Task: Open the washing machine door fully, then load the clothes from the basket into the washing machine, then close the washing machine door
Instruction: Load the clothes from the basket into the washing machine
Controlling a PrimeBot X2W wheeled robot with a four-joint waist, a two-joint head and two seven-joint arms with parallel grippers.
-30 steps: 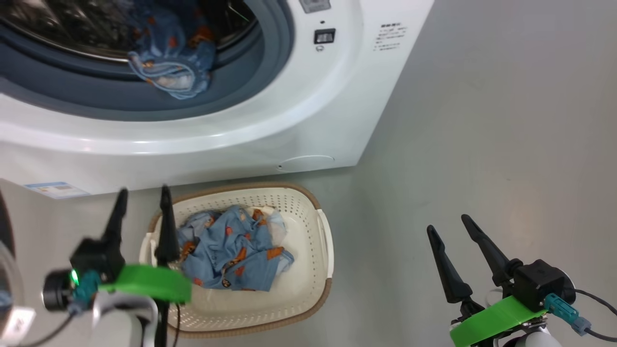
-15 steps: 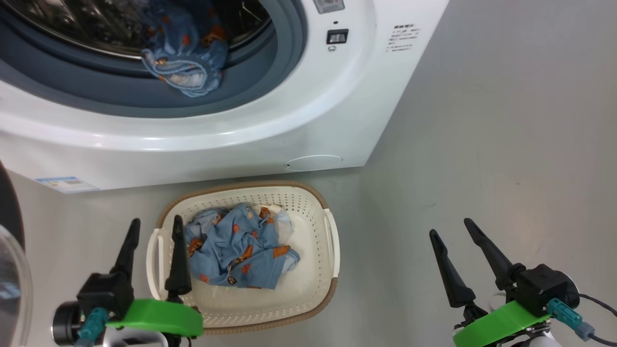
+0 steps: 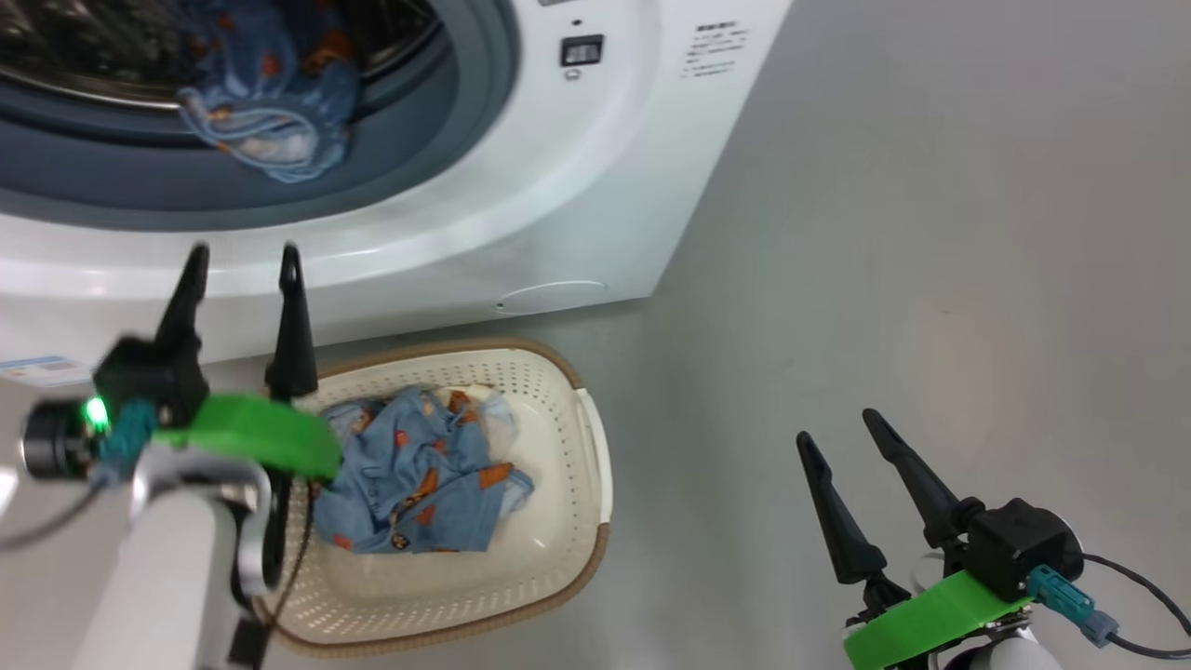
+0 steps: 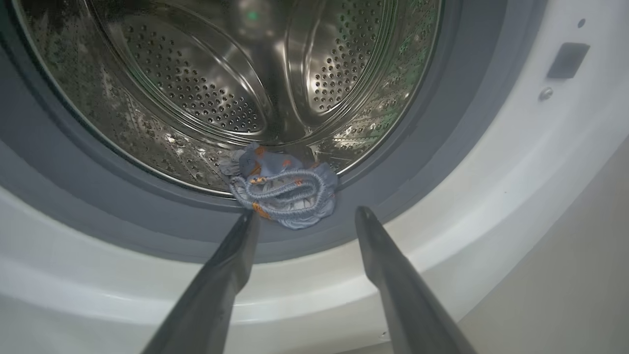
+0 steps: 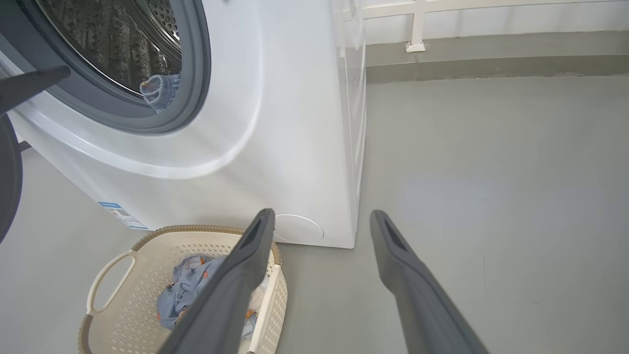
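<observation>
1. The washing machine (image 3: 577, 167) stands on the grey floor (image 3: 930, 279) with its opening uncovered, showing the steel perforated drum (image 4: 216, 88) ringed by the grey gasket (image 4: 73, 196).
2. The washing machine door (image 5: 7, 182) is swung open. Only a dark curved edge of it shows, at the left edge of the right wrist view.
3. One light blue garment (image 4: 285, 194) with orange prints lies bunched at the bottom front lip of the drum. It spills onto the gasket, with its gathered waistband facing out.
4. The basket (image 3: 588, 447) sits on the floor just in front of the machine, close to its lower right front corner. A small blue label (image 5: 123, 216) is low on the machine's front, above the basket's left end.
5. The rest of the clothes (image 3: 419, 479) lie crumpled inside the basket, toward its machine-side rim. The perforated bottom at the near end is bare.
6. The left hand (image 3: 244, 251) is held up above the basket's left rim, in front of the machine's white front. Its two dark fingers (image 4: 221, 275) are spread wide and nothing is between them. In the left wrist view they point at the lower lip of the opening, and the garment shows between their tips, ungripped.
7. The right hand (image 3: 836, 426) hangs over bare floor to the right of the basket, well apart from it. Its fingers are also parted and it holds nothing.
</observation>
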